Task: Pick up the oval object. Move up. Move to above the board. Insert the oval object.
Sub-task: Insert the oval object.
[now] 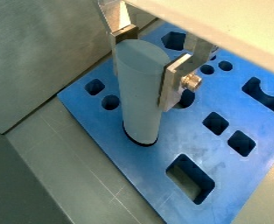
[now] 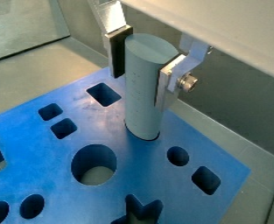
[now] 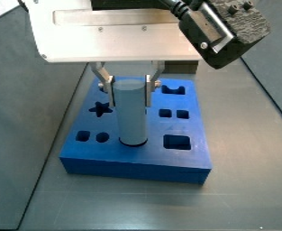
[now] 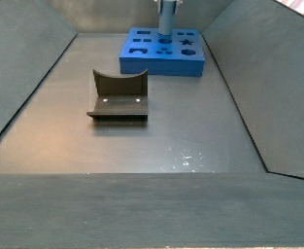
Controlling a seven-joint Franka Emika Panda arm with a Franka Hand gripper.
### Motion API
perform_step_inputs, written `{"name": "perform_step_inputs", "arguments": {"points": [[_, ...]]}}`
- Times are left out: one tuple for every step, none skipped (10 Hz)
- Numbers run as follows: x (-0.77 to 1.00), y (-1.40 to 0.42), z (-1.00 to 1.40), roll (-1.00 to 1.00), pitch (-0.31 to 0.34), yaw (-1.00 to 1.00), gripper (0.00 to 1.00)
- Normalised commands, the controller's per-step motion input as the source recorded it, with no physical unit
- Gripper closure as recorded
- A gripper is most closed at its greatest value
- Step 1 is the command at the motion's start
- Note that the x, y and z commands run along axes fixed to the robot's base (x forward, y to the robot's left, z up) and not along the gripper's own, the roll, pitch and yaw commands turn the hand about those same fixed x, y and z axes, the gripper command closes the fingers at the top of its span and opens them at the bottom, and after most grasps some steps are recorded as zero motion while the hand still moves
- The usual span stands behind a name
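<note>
The oval object (image 1: 140,87), a tall pale grey-blue peg, stands upright with its lower end in a cut-out of the blue board (image 1: 127,153). My gripper (image 1: 149,54) is above the board, its two fingers against opposite sides of the peg's upper part, shut on it. Both wrist views show this; the peg (image 2: 144,87) rises from the board (image 2: 57,144) between the dark pads. In a side view the peg (image 3: 132,113) stands near the middle of the board's near edge, under the gripper (image 3: 131,86). In a side view from farther off the board (image 4: 167,53) lies at the far end.
A dark L-shaped fixture (image 4: 117,97) stands on the grey floor in front of the board. Grey walls (image 4: 31,88) slope up on both sides. Other holes in the board include a star (image 3: 101,109), squares (image 3: 177,141) and a large circle (image 2: 94,164).
</note>
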Motion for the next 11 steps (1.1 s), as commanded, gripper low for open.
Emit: {"name": "perform_step_inputs", "arguments": {"points": [[0.00, -0.14, -0.11, 0.01, -0.039, 0.00, 1.00], [0.00, 0.00, -0.02, 0.00, 0.000, 0.00, 1.00], [0.00, 0.00, -0.12, 0.00, -0.010, 0.00, 1.00], [0.10, 0.00, -0.22, 0.02, 0.000, -0.03, 1.00], [0.10, 0.00, -0.28, 0.04, 0.000, -0.07, 1.00], [0.06, 0.00, -0.11, 0.00, 0.000, -0.10, 1.00], [0.03, 0.00, -0.02, -0.01, -0.004, -0.05, 1.00], [0.00, 0.00, -0.04, 0.00, -0.003, 0.00, 1.00], [-0.02, -0.05, -0.37, 0.19, -0.100, 0.03, 1.00], [-0.05, -0.05, -0.51, 0.33, -0.157, 0.14, 1.00], [-0.03, -0.04, -0.52, 0.34, -0.167, 0.19, 1.00]]}}
